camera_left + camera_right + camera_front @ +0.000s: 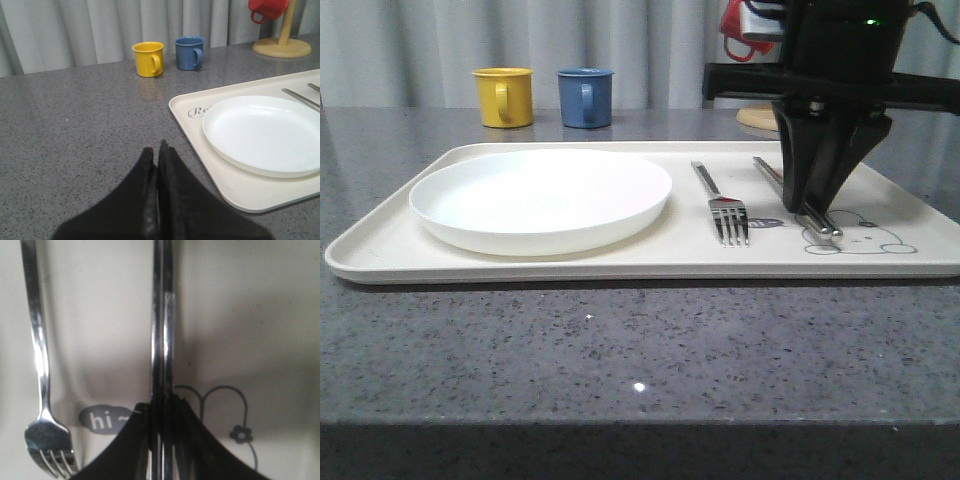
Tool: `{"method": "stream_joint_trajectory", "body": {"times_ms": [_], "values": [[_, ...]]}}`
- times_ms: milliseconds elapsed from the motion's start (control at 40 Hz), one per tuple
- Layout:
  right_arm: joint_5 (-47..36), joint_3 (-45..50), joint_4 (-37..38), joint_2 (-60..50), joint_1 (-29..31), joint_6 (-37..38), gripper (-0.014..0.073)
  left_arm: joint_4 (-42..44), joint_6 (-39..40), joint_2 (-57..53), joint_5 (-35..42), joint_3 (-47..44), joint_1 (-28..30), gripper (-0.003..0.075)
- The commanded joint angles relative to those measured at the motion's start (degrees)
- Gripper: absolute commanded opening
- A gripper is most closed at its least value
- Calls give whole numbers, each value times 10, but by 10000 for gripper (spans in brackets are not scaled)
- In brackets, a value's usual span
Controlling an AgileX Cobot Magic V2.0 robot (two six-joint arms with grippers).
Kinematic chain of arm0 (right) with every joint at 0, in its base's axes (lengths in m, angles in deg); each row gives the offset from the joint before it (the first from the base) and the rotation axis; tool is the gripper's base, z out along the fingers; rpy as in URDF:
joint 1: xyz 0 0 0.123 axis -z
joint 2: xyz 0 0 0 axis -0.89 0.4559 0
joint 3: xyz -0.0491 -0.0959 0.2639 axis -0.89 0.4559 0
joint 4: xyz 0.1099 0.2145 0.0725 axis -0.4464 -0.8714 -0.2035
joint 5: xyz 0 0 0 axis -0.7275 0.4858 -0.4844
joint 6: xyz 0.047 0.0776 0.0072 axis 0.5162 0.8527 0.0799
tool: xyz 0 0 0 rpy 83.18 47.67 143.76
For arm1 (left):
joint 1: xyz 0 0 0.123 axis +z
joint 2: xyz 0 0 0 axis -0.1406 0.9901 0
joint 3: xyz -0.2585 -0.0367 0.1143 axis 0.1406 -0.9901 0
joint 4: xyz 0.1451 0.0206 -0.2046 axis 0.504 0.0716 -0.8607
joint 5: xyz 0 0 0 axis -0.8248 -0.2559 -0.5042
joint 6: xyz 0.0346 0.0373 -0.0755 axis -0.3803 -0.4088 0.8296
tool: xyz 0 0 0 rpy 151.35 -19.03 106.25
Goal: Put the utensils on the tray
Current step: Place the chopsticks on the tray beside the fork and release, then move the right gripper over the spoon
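A large cream tray (pixel 650 262) with a low rim is seen lying flat on a speckled grey tabletop (pixel 620 350). All positions below are given relative to this tray.

A round shallow white plate (pixel 541 198) is set on the tray's left half, as seen from the front. To the right of the plate, also on the tray, a silver fork (pixel 722 204) is laid lengthwise with its tines pointing toward the tray's near edge. Just beside the fork, further right, a pair of flat metal chopsticks (pixel 798 198) is laid on the tray, close together and roughly parallel to the fork, partly over a grey rabbit drawing (pixel 860 232) printed on the tray surface.

The right tool (pixel 817 205) is lowered over the tray, and its black fingers (pixel 195 440) are clenched around the chopsticks near their near end, beside a small grey "hi" mark (pixel 102 419).

The left tool (pixel 156 200) is held above the bare tabletop, off the tray's left edge, with its fingers pressed together and nothing between them.

Beyond the tray's far edge, a yellow mug (pixel 504 96) and a blue mug (pixel 585 96) are stood side by side on the tabletop. A red mug (pixel 267 8) is hung on a wooden stand (pixel 282 45) behind the tray's far right corner.
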Motion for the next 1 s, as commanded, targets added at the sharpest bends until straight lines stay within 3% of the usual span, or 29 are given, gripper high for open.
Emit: {"method": "stream_joint_trajectory", "body": {"times_ms": [0, 200, 400, 525, 774, 974], "values": [[-16, -18, 3, -19, 0, 2, 17, -6, 3, 6, 46, 16, 1, -18], [-15, -18, 1, -18, 0, 3, 36, -6, 3, 6, 46, 16, 1, -18], [-3, -24, -7, -19, 0, 4, 246, -6, 3, 6, 46, 16, 1, -18], [41, -60, 11, -19, 1, 4, 323, -6, 3, 6, 46, 16, 1, -18], [117, -136, 107, -26, 15, -13, 332, -6, 3, 6, 46, 16, 1, -18], [117, -122, 107, -61, 97, -92, 332, -6, 3, 6, 46, 16, 1, -18]]}}
